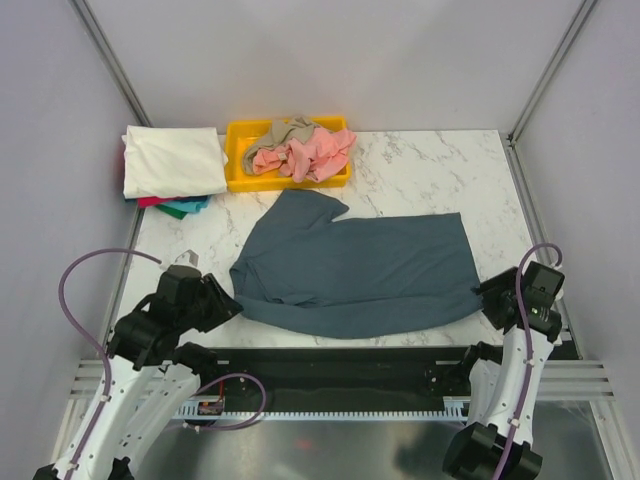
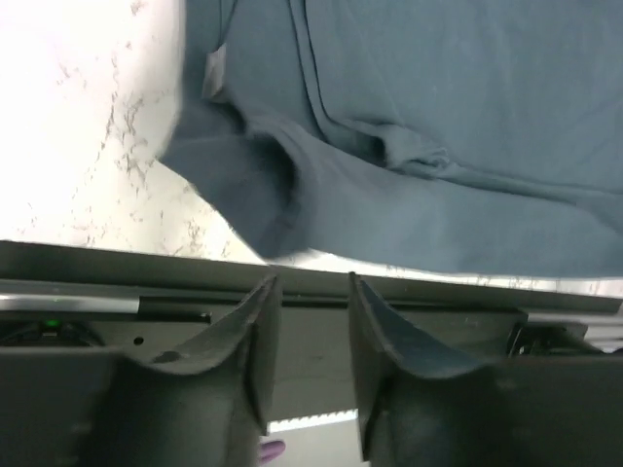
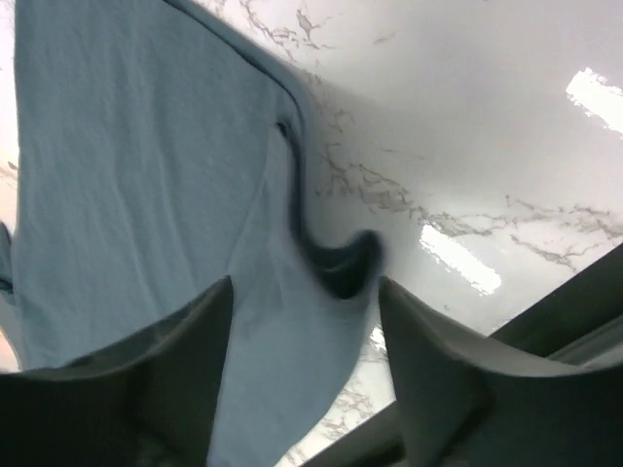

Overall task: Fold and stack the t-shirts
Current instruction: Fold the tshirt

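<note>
Slate-blue cotton t-shirt [image 1: 360, 275]: lay flat on marble desk [image 1: 430, 170], edges rumpled.
Left jaws: parted, empty.
Right jaws: parted, over shirt's corner.

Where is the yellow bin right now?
Top view: the yellow bin sits at the table's far edge, left of centre, right beside the folded white shirt.

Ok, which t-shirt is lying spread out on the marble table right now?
The large slate-blue cotton t-shirt. The cream-white t-shirt tops a folded stack; the salmon-pink t-shirt and tan t-shirt lie crumpled in the yellow plastic bin.
</note>
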`<state>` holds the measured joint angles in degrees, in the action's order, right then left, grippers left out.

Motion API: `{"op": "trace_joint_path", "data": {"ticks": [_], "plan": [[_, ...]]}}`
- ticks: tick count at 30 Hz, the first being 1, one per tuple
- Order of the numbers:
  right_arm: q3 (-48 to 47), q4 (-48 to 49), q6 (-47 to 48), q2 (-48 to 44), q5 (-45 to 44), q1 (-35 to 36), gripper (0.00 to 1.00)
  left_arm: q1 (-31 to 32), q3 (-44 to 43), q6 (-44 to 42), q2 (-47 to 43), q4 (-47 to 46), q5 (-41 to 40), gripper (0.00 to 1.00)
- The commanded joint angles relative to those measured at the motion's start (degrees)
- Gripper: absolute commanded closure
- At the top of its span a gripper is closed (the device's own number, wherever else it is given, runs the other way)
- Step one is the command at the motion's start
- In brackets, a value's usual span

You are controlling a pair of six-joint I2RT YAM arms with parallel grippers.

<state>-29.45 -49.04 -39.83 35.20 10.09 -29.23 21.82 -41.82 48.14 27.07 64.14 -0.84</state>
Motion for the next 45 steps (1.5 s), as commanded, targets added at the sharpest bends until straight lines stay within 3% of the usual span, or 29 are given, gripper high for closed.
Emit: {"op": "trace_joint_path", "data": {"ticks": [1,2,3,8,12,16,19,20,27,37,41,45], "plan": [[-0.34,-1.76,1.60,-1.10,-0.25,0.58,0.25,-0.47,-2.99,-1.81,-2.10,4.06,3.22,0.55],[-0.69,-2.20,1.43,-0.84,1.76,0.76,0.05,-0.38,-4.31,-2.52,-2.63,5.80,2.52,0.53],[-1.22,-2.38,1.43,-0.66,2.74,0.93,0.02,-0.38,-7.36,-3.74,-2.64,6.43,1.55,0.51],[-9.30,0.23,1.60,3.02,1.77,1.72,0.02,-0.38,-14.77,-10.07,4.02,2.32,-4.69,0.42],[-11.07,13.50,0.91,10.40,12.65,3.39,0.02,-0.38,-14.43,-17.53,16.06,-11.80,-5.04,0.40],[-14.48,20.29,-0.86,16.28,10.93,11.80,0.02,-0.47,-16.35,-22.55,36.93,-31.64,-7.67,0.50],[-16.77,22.93,-0.60,20.68,10.39,16.91,0.02,-0.73,-20.48,-25.46,49.09,-38.89,-11.27,0.52],[-17.13,23.28,-0.07,21.65,10.30,17.54,0.02,-1.60,-21.88,-25.73,57.14,-42.66,-10.77,0.52],[-16.69,24.95,4.14,27.02,11.53,18.51,0.02,-3.02,-34.71,-27.57,80.12,-56.11,-6.28,0.46],[-15.02,28.90,5.56,31.33,13.91,19.56,0.02,-5.47,-45.97,-29.33,94.90,-60.45,-4.61,0.41],[-16.42,29.00,5.73,33.35,14.08,20.80,0.02,-5.92,-51.67,-27.85,99.49,-57.21,-2.68,0.41],[-16.87,29.00,5.56,34.14,14.00,21.06,0.02,-5.74,-52.13,-25.03,101.25,-55.26,0.48,0.42]]}}
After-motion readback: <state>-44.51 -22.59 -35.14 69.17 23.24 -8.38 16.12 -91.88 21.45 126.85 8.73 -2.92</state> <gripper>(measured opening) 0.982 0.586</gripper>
